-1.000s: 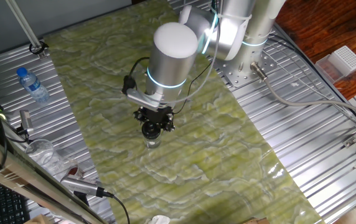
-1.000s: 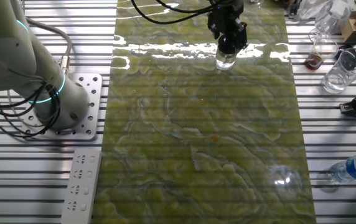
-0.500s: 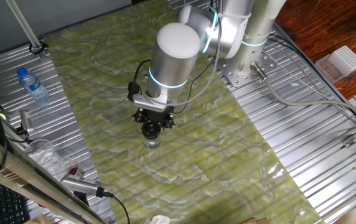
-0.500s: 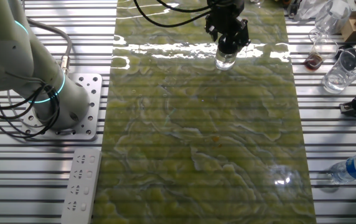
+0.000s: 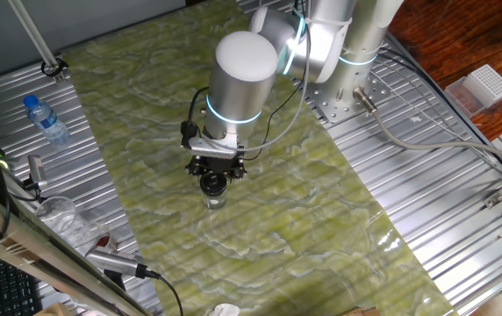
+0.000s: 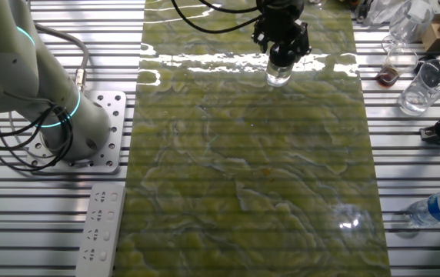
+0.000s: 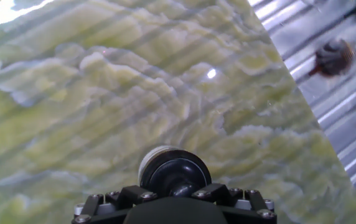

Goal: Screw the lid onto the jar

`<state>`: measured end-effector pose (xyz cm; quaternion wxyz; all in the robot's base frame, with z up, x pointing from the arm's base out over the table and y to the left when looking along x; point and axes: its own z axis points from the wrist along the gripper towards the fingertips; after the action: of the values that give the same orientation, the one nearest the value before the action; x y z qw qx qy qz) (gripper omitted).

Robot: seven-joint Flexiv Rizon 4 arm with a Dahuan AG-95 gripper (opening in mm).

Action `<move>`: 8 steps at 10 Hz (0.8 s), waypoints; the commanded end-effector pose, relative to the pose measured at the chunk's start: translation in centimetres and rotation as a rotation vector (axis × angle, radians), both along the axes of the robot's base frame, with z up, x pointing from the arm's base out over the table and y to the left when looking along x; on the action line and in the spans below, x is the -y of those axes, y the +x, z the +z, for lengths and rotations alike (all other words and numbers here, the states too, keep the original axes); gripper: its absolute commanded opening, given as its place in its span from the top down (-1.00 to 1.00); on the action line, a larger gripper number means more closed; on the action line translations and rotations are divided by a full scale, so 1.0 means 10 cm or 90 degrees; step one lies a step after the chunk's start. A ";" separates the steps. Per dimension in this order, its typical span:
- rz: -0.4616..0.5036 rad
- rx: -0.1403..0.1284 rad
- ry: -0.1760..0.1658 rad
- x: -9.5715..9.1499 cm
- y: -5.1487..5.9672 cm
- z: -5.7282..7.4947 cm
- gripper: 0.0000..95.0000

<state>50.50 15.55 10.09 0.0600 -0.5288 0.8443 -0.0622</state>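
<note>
Black lid point(image 7: 176, 176): sat on the jar point(image 6: 278, 75), mid-bench.
Pincer point(image 5: 213, 183): clamped on lid.
Handling: light, rigid, likely slick; best held across its rim.
Jar: clear, tips easily.

One jar point(image 6: 278, 75); one lid point(image 7: 177, 173); one water bottle point(image 5: 46, 120).

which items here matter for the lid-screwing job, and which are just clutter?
Job: gripper, lid at its tip, jar directly beneath.

Clutter: water bottle, power strip, white rack, clear glass.
</note>
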 end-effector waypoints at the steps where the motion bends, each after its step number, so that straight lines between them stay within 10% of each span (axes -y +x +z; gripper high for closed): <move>1: 0.028 -0.019 -0.002 -0.01 0.00 0.01 -0.60; 8: 0.037 -0.043 -0.001 -0.01 0.02 0.01 -0.60</move>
<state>50.74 15.73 10.13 0.0326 -0.5552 0.8300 -0.0417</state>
